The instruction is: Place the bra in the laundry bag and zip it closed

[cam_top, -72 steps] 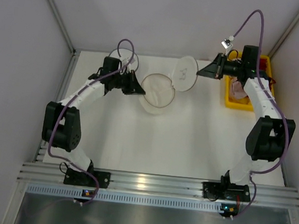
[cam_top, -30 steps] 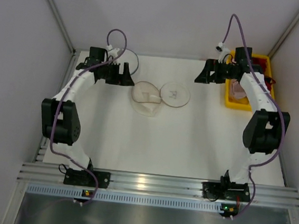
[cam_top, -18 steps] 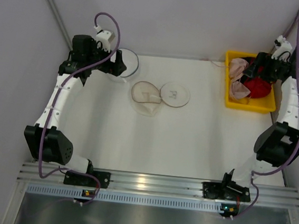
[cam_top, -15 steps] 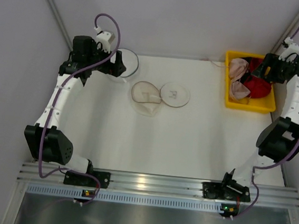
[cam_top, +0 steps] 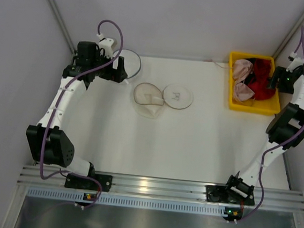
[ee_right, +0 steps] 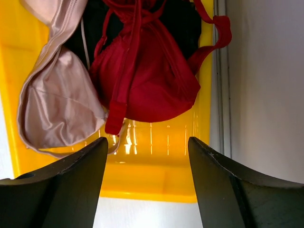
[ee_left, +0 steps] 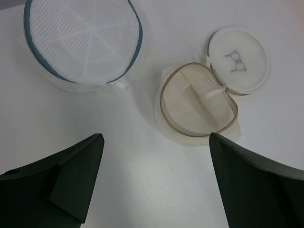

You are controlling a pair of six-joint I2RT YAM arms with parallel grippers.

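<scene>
The bright red bra lies bunched in the yellow bin, filling the upper part of the right wrist view. My right gripper hangs over the bin's right side, open, with nothing between its fingers and the red cup just ahead of the tips. The laundry bag lies unzipped at mid-table, its round lid with the small dark mark flipped beside the open pouch. My left gripper hovers open above bare table, left of the bag.
A pale pink bra and a black garment share the yellow bin with the red one. A second round mesh bag with a dark rim lies at the far left. The enclosure wall stands close beside the bin.
The right arm swung from the table's middle out to the yellow bin and its jaws opened partway. The left arm drew back to the far left. The bag stays open on the table.
</scene>
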